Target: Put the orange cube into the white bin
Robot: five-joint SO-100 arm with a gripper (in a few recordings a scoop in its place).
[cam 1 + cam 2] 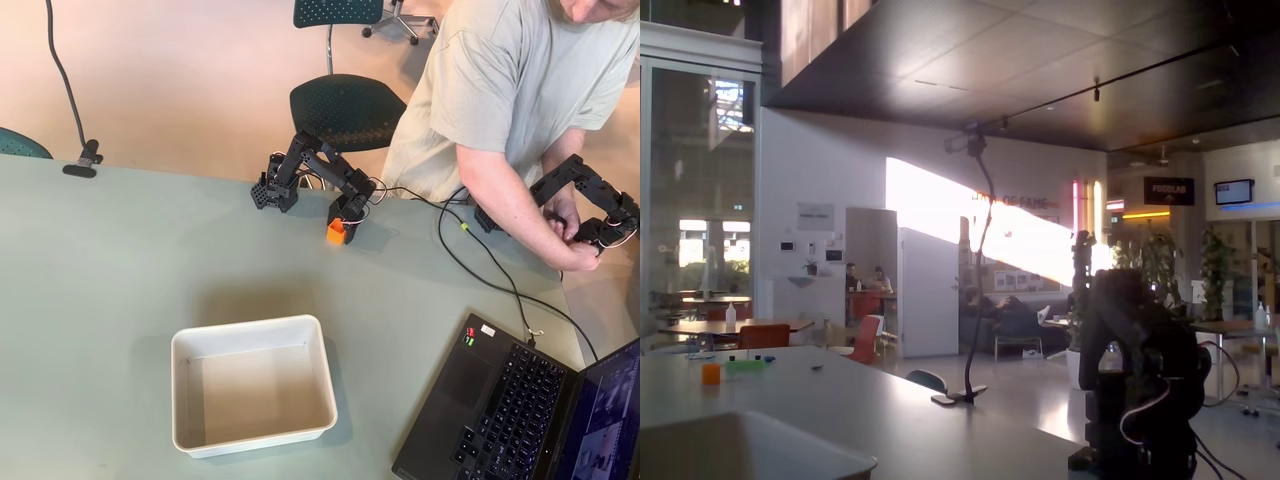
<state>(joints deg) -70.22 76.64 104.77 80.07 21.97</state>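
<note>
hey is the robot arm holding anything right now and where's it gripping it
That cannot be told: the black gripper is at the small orange cube, but whether it has closed on it, and where, cannot be made out.

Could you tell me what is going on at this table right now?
In the overhead view, the small black robot arm reaches down with its gripper at the orange cube, which sits on the table. Whether the fingers have closed on it cannot be told. The white bin stands apart, nearer the camera, with nothing in it. A person leans in at the table's far right corner, beside an open laptop.
</note>
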